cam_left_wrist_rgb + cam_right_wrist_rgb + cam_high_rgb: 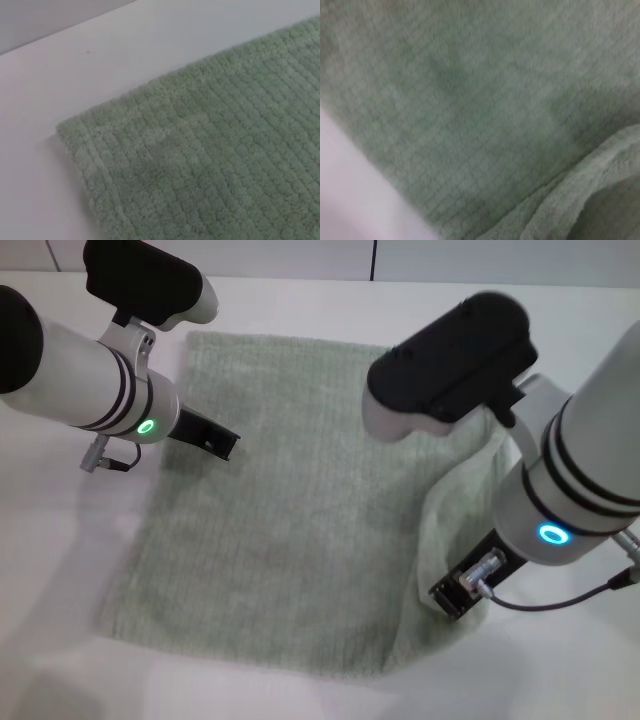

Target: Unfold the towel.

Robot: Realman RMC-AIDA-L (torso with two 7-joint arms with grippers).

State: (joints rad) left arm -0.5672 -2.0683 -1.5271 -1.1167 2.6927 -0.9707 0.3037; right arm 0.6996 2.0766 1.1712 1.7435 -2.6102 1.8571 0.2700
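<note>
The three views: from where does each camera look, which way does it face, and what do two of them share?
Head view: from the robot's head, facing forward and down on the towel lying on the white table; both arms show, left at the towel's far left corner, right above its raised right edge.
Left wrist view: from the left wrist, facing down on a flat towel corner and bare table; no robot part shows.
Right wrist view: from the right wrist, very near the towel, with a folded edge; no robot part shows.
Shared: both wrist views show towel and table.

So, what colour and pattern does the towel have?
The towel is pale sage green with fine ribbed lines, clearest in the left wrist view.
</note>
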